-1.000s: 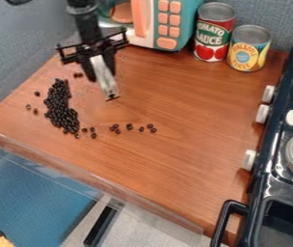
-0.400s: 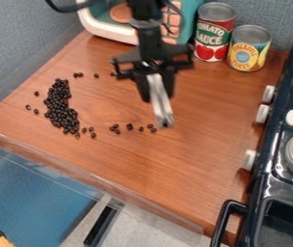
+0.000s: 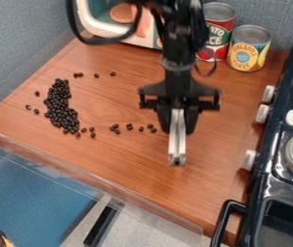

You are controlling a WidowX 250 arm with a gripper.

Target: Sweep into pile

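Observation:
My gripper (image 3: 177, 126) hangs over the right-centre of the wooden counter, shut on a narrow silvery tool (image 3: 177, 144) that points down toward the front edge. Left of it lies a dense, elongated pile of small dark beans (image 3: 60, 106). A short row of loose beans (image 3: 129, 127) stretches from near the pile's lower end toward the gripper. A few more beans (image 3: 96, 75) are scattered behind the pile, and others (image 3: 35, 111) lie along its left side. Whether the tool's tip touches the counter I cannot tell.
A toy microwave (image 3: 100, 30) and two cans, one red (image 3: 219, 29) and one yellow (image 3: 249, 50), stand at the back. The dark toy stove (image 3: 284, 159) borders the right side. Bare wood (image 3: 123, 159) lies between the bean row and the counter's front edge.
My gripper has swung right and toward the front with the tool, from beside the pile to beyond the right end of the bean row. The pile looks unchanged.

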